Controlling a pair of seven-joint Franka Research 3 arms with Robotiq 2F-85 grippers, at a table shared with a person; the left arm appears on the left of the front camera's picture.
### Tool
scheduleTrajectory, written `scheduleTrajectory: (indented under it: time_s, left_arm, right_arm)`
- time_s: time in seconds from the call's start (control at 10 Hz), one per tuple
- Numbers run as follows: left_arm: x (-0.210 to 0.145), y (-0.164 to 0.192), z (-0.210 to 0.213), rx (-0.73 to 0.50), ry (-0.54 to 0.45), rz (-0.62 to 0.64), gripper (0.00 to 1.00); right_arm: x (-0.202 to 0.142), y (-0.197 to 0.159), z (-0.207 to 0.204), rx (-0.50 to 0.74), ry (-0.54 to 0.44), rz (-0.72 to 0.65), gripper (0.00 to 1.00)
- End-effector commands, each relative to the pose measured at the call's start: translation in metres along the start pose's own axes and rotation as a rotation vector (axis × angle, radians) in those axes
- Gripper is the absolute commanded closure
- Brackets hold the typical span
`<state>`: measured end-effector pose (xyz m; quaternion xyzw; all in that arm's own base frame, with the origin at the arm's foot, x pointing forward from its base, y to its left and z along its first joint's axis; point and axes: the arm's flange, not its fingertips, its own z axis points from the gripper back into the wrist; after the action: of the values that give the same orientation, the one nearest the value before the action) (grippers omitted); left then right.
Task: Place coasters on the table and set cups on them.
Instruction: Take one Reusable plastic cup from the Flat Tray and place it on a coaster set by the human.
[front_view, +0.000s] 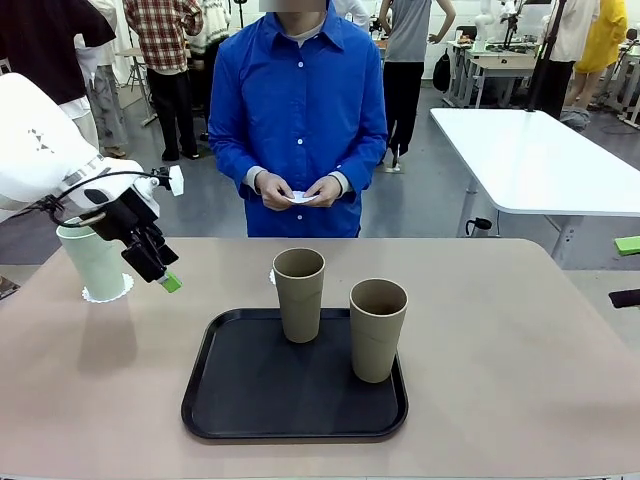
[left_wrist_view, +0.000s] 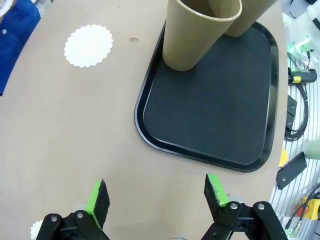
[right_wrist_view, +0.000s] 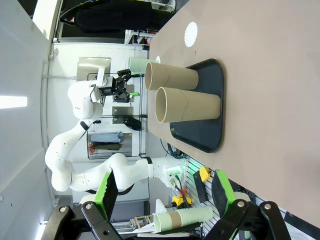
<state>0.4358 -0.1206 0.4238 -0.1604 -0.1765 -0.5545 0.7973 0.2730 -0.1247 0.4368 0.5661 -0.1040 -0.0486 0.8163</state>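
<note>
The left jaws are standing wide open and gripping nothing, hanging just right of the mint cup (front_view: 92, 262), which is sitting on a coaster (front_view: 110, 293) at the table's (front_view: 520, 350) left. The right jaws are also gaping wide and empty, well apart from the black tray (front_view: 250, 400). Two tan cups (front_view: 299, 295) are standing upright in that tray at the middle. A second coaster (left_wrist_view: 88, 45) is lying bare on the table just beyond it. At the far side a person is holding a third coaster (front_view: 301, 197) in both hands (front_view: 274, 189).

A white table (front_view: 540, 160) stands on the grey floor (front_view: 430, 200), with desks (front_view: 495, 62) farther back.
</note>
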Motion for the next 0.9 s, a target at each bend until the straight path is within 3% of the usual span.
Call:
scheduleTrajectory:
  time_s: [0.0, 0.3, 0.4, 0.7, 0.8]
  left_arm:
    - [0.000, -0.001, 0.009, -0.003, -0.002, 0.001, 0.00]
    - [0.001, 0.000, 0.005, 0.008, -0.007, -0.002, 0.00]
    - [0.010, -0.002, 0.000, 0.010, -0.187, -0.096, 0.00]
    - [0.017, -0.020, -0.026, 0.074, -0.492, -0.179, 0.00]
    - [0.012, -0.020, -0.033, -0.009, -0.596, -0.188, 0.00]
  right_arm:
    - [0.002, 0.000, 0.000, 0.022, -0.008, 0.015, 0.00]
    - [0.002, 0.000, 0.000, 0.022, -0.008, 0.015, 0.00]
    - [0.002, 0.000, 0.000, 0.022, -0.008, 0.015, 0.00]
    - [0.002, 0.000, 0.000, 0.022, -0.008, 0.015, 0.00]
    - [0.002, 0.000, 0.000, 0.022, -0.008, 0.015, 0.00]
